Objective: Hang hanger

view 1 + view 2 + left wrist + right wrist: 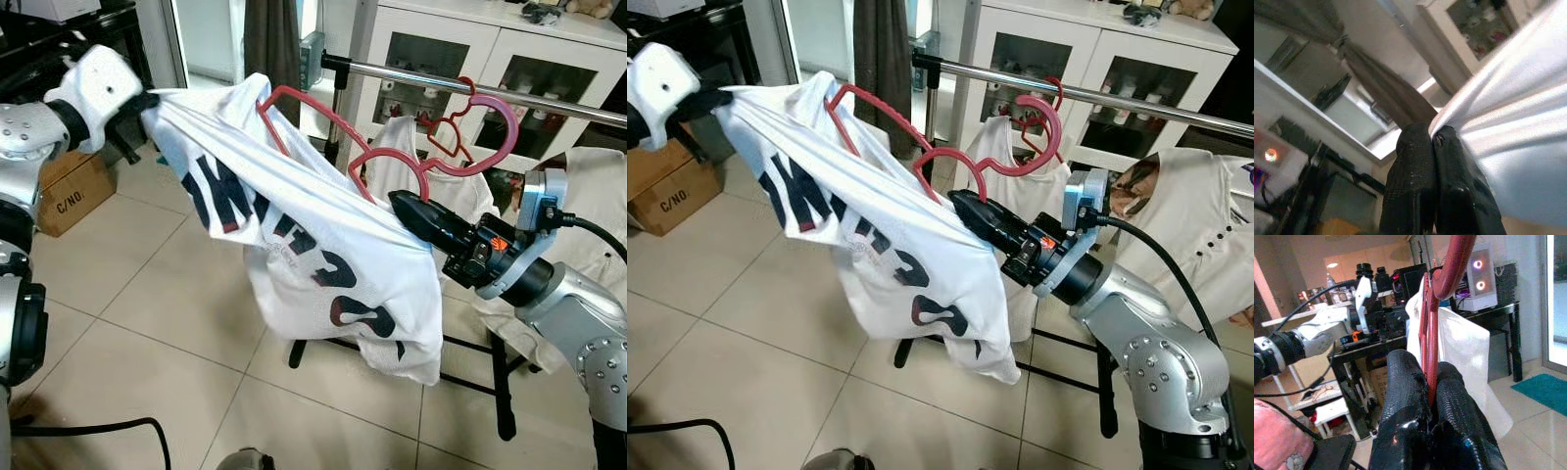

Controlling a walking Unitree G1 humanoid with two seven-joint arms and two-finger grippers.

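Hanger (323, 122), red plastic, sits inside a white T-shirt (323, 255) with dark and red lettering, held up in the air between the two arms, in front of the clothes rail (549, 101).

Right gripper (394, 201): fingers clamped shut on the hanger's frame near the base of the hook; right wrist view shows the red bar pinched between both black fingers (1405, 396). Shirt fabric is bunched just beside the fingertips.

Left gripper (1432, 134): fingers closed on a gathered corner of the T-shirt, pulling the fabric taut up and toward the robot's left. White wrist housing (103, 83) sits high on the left of the head views.

Hook (490, 132) of the held hanger curves up close to the chrome rail; can't tell whether it touches the bar. A second red hanger (446, 132) is already on the rail, carrying a white garment (411, 166) behind the held one.

Surroundings: white cabinet (490, 59) with glass doors behind the rail, cardboard box (69, 191) on the tiled floor (147, 323) at left, black rack base (500, 382) under the shirt, another light garment (1195, 225) hanging to the right.
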